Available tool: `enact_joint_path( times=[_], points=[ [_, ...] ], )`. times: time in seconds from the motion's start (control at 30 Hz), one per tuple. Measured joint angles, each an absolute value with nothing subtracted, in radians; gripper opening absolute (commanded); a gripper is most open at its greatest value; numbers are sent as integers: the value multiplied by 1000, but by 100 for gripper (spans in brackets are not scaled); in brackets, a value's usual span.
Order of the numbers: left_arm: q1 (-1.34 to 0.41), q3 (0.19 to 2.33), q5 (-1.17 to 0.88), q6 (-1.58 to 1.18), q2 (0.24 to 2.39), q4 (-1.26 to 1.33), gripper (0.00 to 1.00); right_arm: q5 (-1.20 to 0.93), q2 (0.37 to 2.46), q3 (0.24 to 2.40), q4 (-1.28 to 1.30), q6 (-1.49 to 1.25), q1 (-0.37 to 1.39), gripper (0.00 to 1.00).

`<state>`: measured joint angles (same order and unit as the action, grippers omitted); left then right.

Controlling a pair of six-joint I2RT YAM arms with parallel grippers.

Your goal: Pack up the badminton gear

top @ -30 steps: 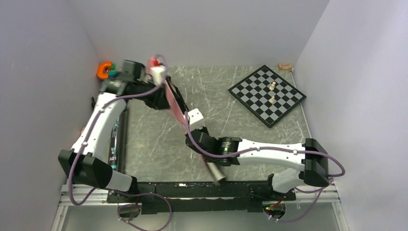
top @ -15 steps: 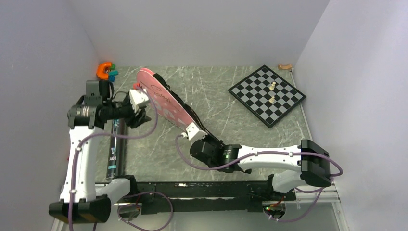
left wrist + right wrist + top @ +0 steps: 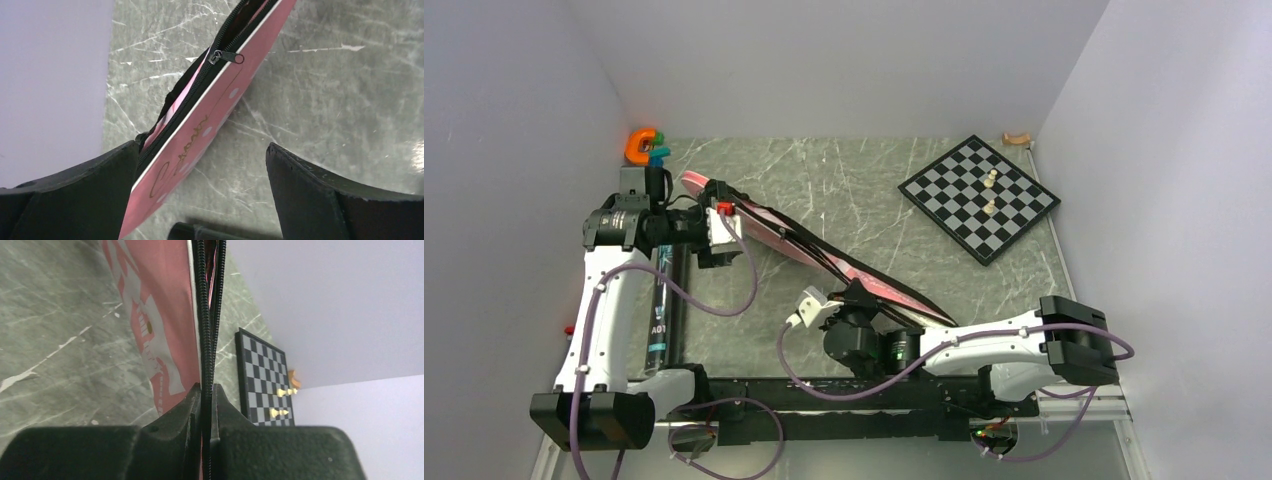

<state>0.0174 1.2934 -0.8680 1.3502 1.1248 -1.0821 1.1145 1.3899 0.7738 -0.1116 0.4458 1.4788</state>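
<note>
The pink bag stretches slantwise across the middle of the grey tabletop, standing on its long edge rather than lying flat. Its rounded end is far left and its narrow end is near the right arm. The right tool is clamped narrow on the bag's near end. In the right wrist view the two black fingers meet with only the black zip edge of the bag pinched between them at the right tool. The left tool sits at the rounded end, and in its wrist view the left tool is spread wide. The bag runs just beside one finger, but whether they touch cannot be told. A metal zip pull hangs on the black zip. A dark tube lies along the left edge of the tabletop, partly hidden by the left arm. A chessboard with pale pieces sits far right, well apart from the bag. An orange toy rests in the far left corner.
</note>
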Motion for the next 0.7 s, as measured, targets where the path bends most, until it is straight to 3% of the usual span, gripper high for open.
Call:
enact_joint_path(
  times=[0.43, 0.7],
  points=[
    [-73, 1225, -827, 1621, 1152, -1093, 99, 1193, 1420, 614, -615, 936, 1537, 0],
    [-104, 1226, -772, 1680, 1258, -1083, 92, 1222, 1447, 577, -823, 1134, 1562, 0]
  ],
)
